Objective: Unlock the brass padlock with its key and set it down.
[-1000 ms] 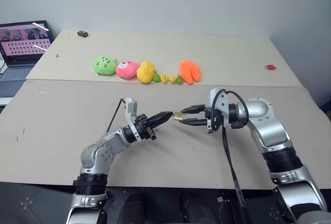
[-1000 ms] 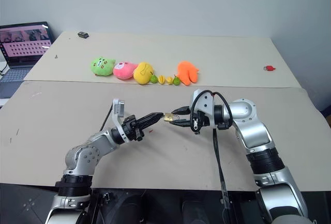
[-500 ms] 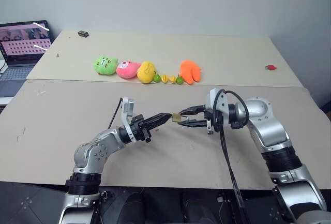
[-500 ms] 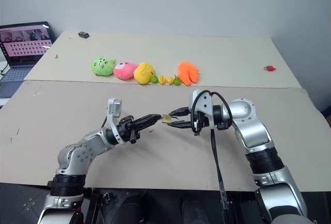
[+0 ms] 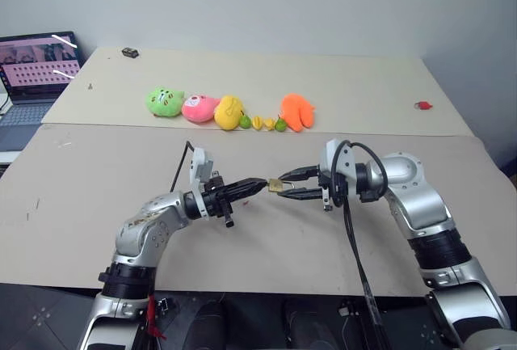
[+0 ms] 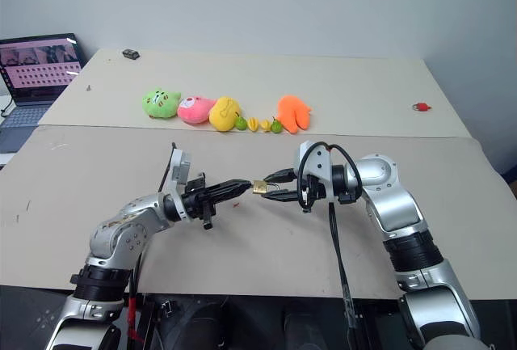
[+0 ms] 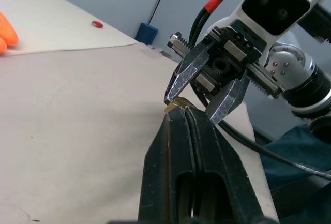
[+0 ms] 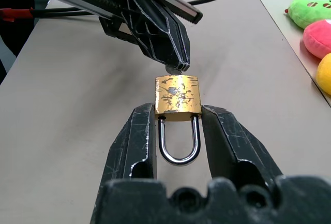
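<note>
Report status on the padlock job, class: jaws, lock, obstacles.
Right gripper: jaws clamped on the brass padlock, held above the table. Left gripper: jaws shut, tips at the padlock's keyhole end. Shackle seated. Nothing obstructing.

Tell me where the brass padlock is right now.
The brass padlock is held above the near table, clamped between the right gripper fingers, with the shut left gripper tips at its bottom face.

Two beige tables butt together, near and far. On the far one lies a row of plush toys, a small red object far right, and a small dark object far left.
</note>
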Motion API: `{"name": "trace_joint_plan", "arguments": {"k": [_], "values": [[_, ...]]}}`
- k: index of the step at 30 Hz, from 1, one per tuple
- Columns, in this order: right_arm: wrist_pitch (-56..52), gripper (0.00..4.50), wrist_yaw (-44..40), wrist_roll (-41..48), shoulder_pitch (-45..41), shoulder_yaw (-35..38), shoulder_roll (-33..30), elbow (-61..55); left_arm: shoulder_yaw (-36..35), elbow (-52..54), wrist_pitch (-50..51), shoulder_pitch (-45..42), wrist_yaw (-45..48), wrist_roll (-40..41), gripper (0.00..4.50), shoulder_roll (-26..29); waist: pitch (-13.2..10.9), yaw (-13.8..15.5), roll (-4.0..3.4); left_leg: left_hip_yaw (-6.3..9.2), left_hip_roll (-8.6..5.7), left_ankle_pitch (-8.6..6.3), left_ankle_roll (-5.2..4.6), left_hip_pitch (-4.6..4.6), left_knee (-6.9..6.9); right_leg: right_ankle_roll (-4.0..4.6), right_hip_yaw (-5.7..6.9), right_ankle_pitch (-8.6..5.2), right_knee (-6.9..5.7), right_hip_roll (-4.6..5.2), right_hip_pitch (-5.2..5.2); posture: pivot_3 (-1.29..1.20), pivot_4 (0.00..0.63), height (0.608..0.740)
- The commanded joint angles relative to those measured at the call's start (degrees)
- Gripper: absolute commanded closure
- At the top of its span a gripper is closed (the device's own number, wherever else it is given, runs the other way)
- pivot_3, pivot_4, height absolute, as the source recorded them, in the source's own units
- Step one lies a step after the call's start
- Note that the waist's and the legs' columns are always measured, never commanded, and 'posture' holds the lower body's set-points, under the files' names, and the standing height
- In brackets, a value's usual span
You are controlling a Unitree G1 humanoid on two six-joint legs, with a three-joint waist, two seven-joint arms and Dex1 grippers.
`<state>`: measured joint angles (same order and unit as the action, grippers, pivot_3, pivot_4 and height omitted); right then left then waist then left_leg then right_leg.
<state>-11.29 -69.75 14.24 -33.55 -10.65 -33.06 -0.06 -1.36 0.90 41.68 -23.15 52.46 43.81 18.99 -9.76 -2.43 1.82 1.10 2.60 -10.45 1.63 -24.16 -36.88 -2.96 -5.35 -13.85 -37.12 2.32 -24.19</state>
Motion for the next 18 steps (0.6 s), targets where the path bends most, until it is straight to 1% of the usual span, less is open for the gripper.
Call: {"name": "trace_joint_plan", "arguments": {"k": [1,2,3,4,5,12,16,18], "values": [[0.1,3.57,0.5,1.2,-1.5,1.7,-0.5,-2.5,-5.5,-2.7,10.1,-2.0,-7.2,8.7,3.95,-3.4,0.0,0.0,0.01,0.01,-0.01,0.0,0.0,-0.01,-0.01,-0.02,0.0,0.0,0.0,0.01,0.0,0.0,0.15,0.717],[0.1,3.57,0.5,1.3,-1.4,1.7,-0.6,-2.6,-6.1,-2.4,11.6,-2.0,-7.7,9.9,3.66,-3.7,0.0,0.0,0.02,0.01,0.0,0.0,0.0,-0.01,-0.01,-0.02,0.01,0.0,0.01,0.01,0.0,0.0,0.15,0.717],[0.0,3.57,0.5,1.3,-1.4,1.7,-0.6,-2.7,-5.6,-2.1,11.4,-1.9,-9.1,8.4,3.38,-3.9,0.0,-0.2,0.02,0.02,0.0,0.0,0.0,-0.02,0.0,-0.02,0.02,0.0,0.01,0.01,-0.01,0.0,0.15,0.717],[0.0,3.57,0.5,1.4,-1.4,1.7,-0.7,-2.7,-5.4,-1.8,12.3,-2.0,-10.2,8.1,2.93,-3.9,0.0,-0.3,0.02,0.02,0.0,0.0,-0.01,-0.03,0.0,-0.02,0.01,0.0,0.0,0.01,-0.05,0.0,0.15,0.717],[0.0,3.57,0.5,1.4,-1.5,1.7,-0.6,-2.6,-5.7,-1.4,13.6,-1.9,-10.2,9.3,2.6,-3.8,0.0,-0.3,0.02,0.01,0.0,0.0,-0.01,-0.02,0.02,-0.01,0.01,0.0,-0.01,0.0,-0.05,0.0,0.15,0.717],[0.0,3.57,0.2,1.4,-1.8,1.7,-0.5,-2.4,-7.7,-1.9,23.0,-2.5,-11.0,15.5,2.6,-2.4,0.0,-0.2,0.02,0.03,-0.01,0.0,0.0,0.0,0.01,-0.01,0.02,0.0,-0.02,0.0,-0.02,0.0,0.15,0.717],[0.2,3.57,0.2,1.3,-1.9,1.6,-0.3,-2.2,-8.3,-3.0,25.3,-3.8,-12.5,17.1,2.6,-3.9,0.0,-0.1,0.02,0.03,-0.01,0.0,0.0,-0.01,0.01,0.0,0.01,0.0,-0.02,0.0,-0.02,0.0,0.15,0.717],[0.2,3.57,0.3,1.3,-1.9,1.6,-0.3,-2.2,-9.3,-3.5,26.2,-4.9,-14.0,18.4,2.6,-5.4,0.0,-0.1,0.02,0.04,-0.01,0.0,0.0,0.0,0.01,0.0,0.02,0.01,-0.02,0.0,-0.01,0.0,0.15,0.717]]}}
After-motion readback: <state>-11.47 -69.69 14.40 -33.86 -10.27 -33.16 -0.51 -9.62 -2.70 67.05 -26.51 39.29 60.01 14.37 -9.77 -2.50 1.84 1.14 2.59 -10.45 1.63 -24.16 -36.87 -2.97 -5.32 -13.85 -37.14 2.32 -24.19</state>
